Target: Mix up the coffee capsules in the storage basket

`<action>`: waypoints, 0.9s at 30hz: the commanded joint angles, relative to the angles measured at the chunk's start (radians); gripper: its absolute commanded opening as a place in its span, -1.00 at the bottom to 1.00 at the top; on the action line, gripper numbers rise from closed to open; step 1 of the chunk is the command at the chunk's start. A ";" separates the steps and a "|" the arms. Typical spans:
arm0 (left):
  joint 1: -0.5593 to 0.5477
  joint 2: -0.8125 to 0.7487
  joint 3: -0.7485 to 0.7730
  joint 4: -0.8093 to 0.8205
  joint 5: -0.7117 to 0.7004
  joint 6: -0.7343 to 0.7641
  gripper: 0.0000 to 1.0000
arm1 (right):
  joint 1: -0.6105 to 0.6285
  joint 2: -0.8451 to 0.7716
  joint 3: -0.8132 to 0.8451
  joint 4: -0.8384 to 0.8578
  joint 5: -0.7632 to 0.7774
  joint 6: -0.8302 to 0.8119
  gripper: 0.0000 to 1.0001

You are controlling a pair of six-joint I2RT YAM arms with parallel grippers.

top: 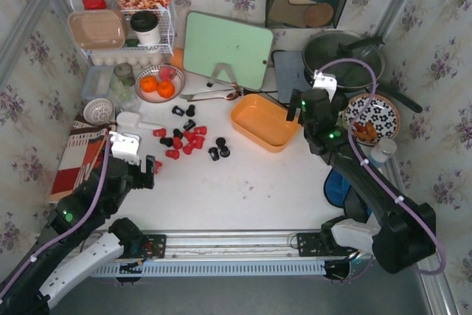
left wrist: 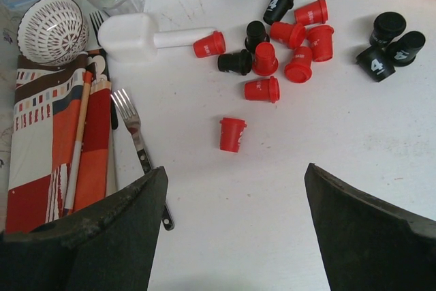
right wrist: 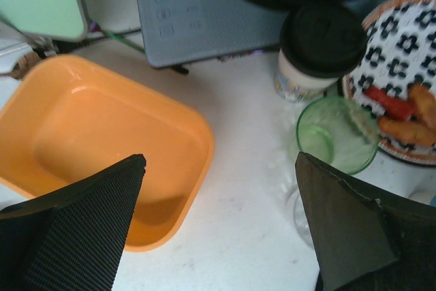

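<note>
Several red and black coffee capsules (top: 188,138) lie scattered on the white table, left of the storage basket (top: 259,120). The basket is orange and empty (right wrist: 102,127). My left gripper (top: 150,170) hovers at the near left of the pile, open with nothing between its fingers. In the left wrist view the left gripper (left wrist: 236,172) sits just short of a lone red capsule (left wrist: 232,133), with the rest of the capsules (left wrist: 286,39) beyond. My right gripper (top: 293,113) is open and empty by the basket's right end, the right gripper (right wrist: 220,158) above bare table.
A white scoop (left wrist: 136,35) and a fork (left wrist: 131,119) lie left of the pile beside a striped cloth (top: 80,158). Behind are a bowl of oranges (top: 159,83), a green cutting board (top: 227,48) and a wire rack (top: 122,31). A green glass (right wrist: 336,134), patterned plate (top: 373,117) and pot (top: 343,58) stand right.
</note>
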 commanded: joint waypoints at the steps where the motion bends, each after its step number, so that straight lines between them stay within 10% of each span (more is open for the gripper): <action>1: 0.001 0.023 -0.003 0.016 -0.034 0.015 0.68 | 0.001 -0.092 -0.064 0.229 0.045 -0.185 1.00; 27: 0.177 0.455 0.044 -0.023 0.096 -0.093 0.48 | -0.001 -0.405 -0.429 0.454 -0.202 -0.133 1.00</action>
